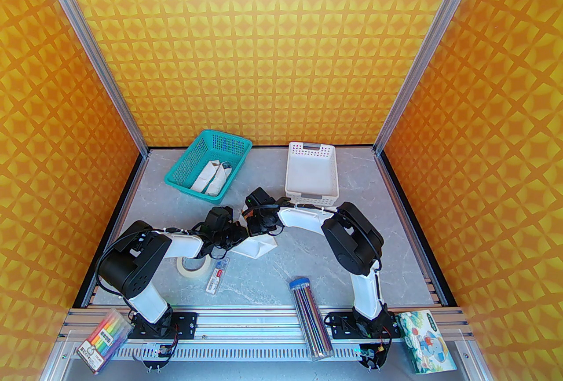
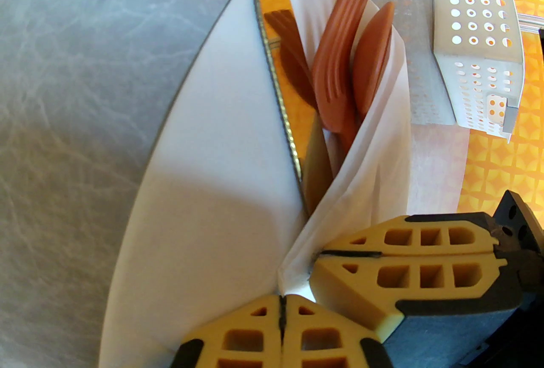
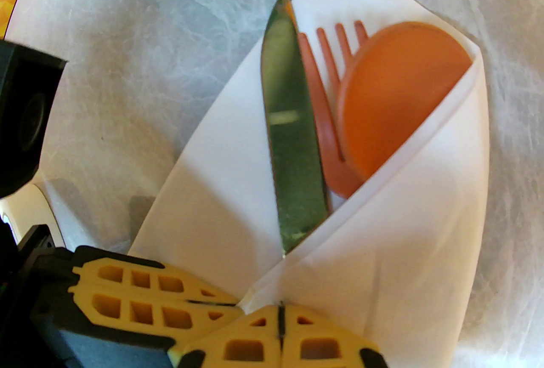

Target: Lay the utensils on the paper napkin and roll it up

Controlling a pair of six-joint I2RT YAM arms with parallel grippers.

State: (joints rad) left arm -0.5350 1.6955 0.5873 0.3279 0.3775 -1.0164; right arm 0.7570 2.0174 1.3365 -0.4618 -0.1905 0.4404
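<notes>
Three utensils: knife, fork and spoon lie side by side on the paper napkin at the table's middle, near of the white tray; a raised flap covers their handles
Right gripper: clenched, seemingly pinching the flap's corner
Left gripper: clenched, its tip touching the same corner; paper between its jaws cannot be told
Long axis: runs straight away from both grippers; handles toward them, heads at the open end
Nearer arm: neither; both meet at the handle end
Coming move, judged: the flap must cross that axis, over the knife
Teal basket: far left; holds white rolled bundles with silvery tips
White tray: far, right of the basket; nothing seen inside
</notes>
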